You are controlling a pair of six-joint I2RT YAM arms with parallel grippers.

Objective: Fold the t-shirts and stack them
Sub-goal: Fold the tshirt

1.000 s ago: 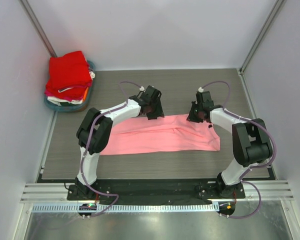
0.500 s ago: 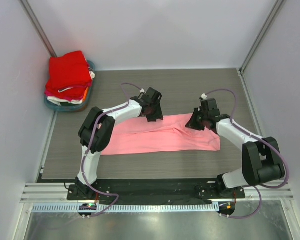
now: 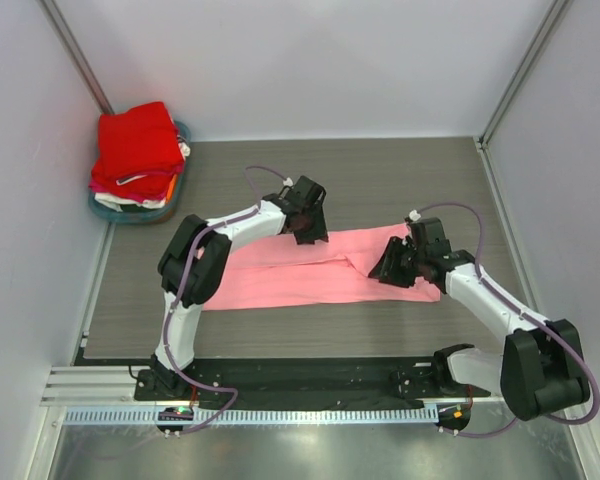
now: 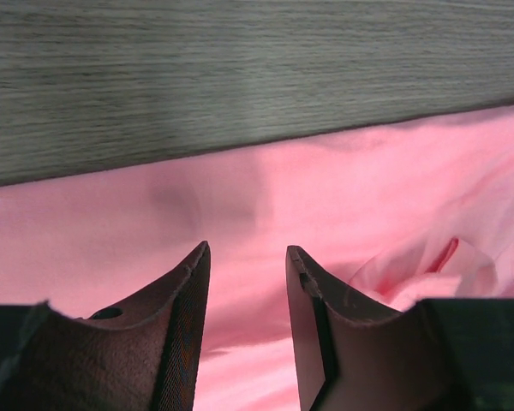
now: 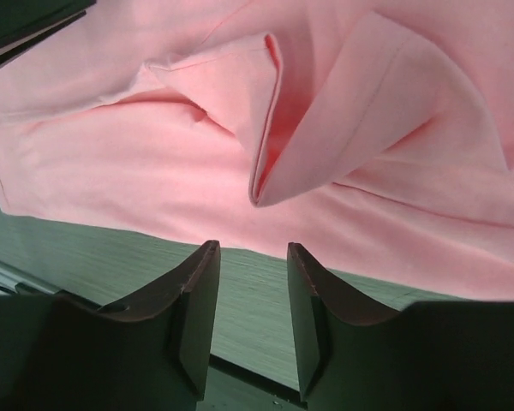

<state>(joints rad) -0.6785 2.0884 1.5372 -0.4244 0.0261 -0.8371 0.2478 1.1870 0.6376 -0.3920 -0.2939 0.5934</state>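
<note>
the pink t-shirt [image 3: 310,285] lies flat in the middle of the table [image 3: 400,175]. its long side runs left to right. the left claw [image 3: 308,228] is over the far edge of the shirt, about halfway along. the right claw [image 3: 388,268] is over the right end, closer to the near edge. both claws are spread apart with nothing in them. the right arm is nearer to the bunched-up right end, so i think the next grab is there, to fold that end over to the left.

the top view shows the whole shirt. it also shows the pile of folded shirts [image 3: 135,150] on the teal tray [image 3: 105,210] in the far left corner, with a red one on top. the left wrist view shows its fingers [image 4: 193,325] apart above smooth pink cloth, with bare table beyond. the right wrist view shows a folded flap [image 5: 325,145] sticking up just ahead of its fingers [image 5: 197,317]. the top view shows that flap only as a small crease.
</note>
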